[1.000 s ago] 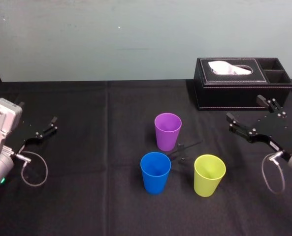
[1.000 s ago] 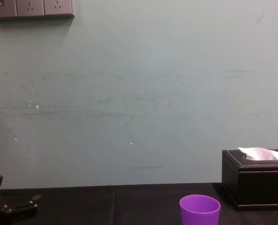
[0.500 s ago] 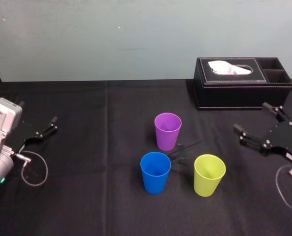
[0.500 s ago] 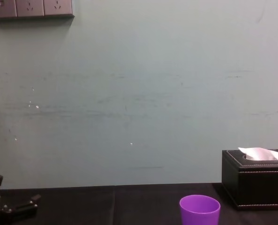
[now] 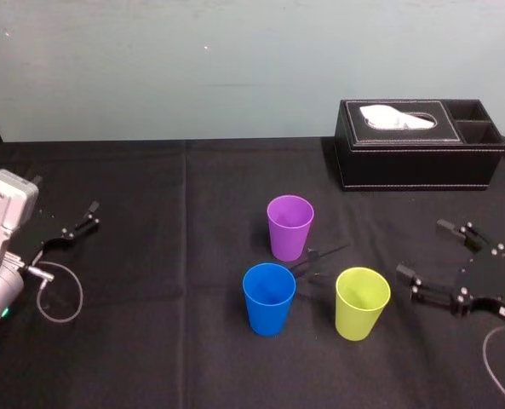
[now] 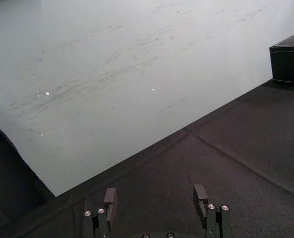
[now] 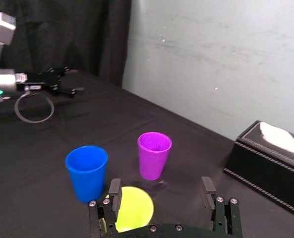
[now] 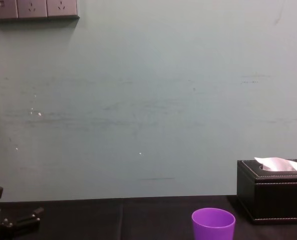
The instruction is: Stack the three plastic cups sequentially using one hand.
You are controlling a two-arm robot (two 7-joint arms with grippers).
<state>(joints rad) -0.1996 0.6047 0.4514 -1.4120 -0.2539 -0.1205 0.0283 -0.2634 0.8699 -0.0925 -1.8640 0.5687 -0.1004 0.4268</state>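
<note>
The purple cup point(image 5: 289, 227) stands upright mid-bench point(image 5: 175, 281). The blue cup point(image 5: 268, 298) and yellow-green cup point(image 5: 362, 302) stand nearer the robot, all apart and unstacked. The right tool point(image 5: 423, 249), fingers apart, sits just right of the yellow-green cup, perhaps hovering. The left tool point(image 6: 155, 196), also spread, rests far left.

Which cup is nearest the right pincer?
The yellow-green cup, front right of the trio, beside the open right pincer; the blue cup and purple cup stand farther left.
</note>
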